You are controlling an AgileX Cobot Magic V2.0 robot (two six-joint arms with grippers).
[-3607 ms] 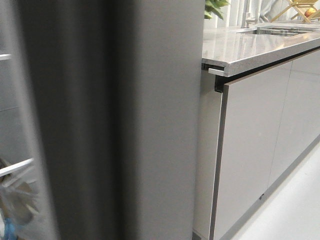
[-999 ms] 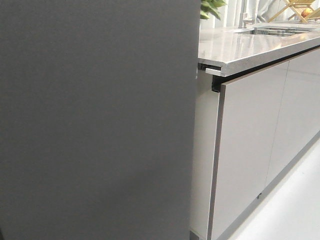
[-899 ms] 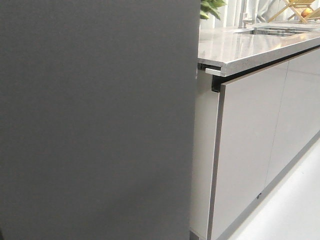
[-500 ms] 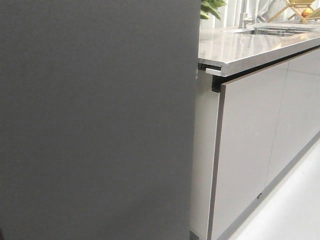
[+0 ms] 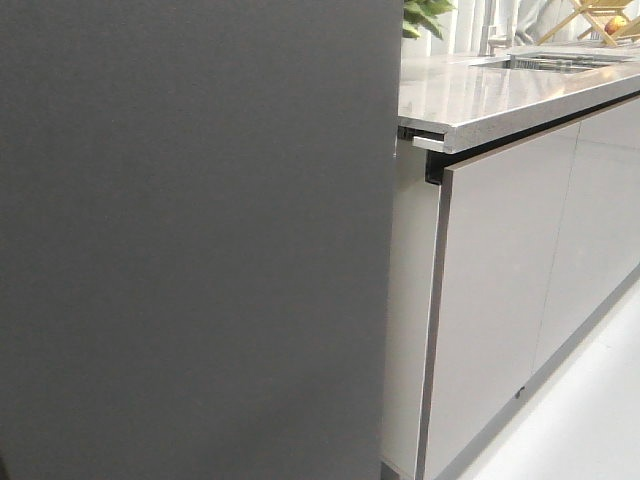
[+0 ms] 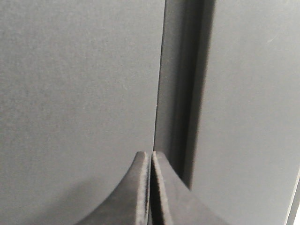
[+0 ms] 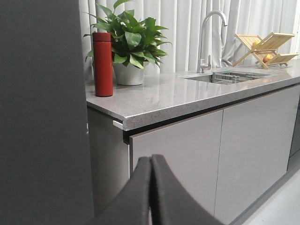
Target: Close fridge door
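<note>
Against both pinched-together end effectors, the fridge door (image 5: 190, 240) now stands flush, no longer ajar.

We see fridge door (image 5: 190, 240) swung round since 3.6 s ago: then blurred, edge-on, white lining and bins showing at front view's left; now flat matte grey face fills that side, interior hidden. Over last 1 s only slight shift: door's right edge and counter (image 5: 500, 95) sit marginally further right.
</note>
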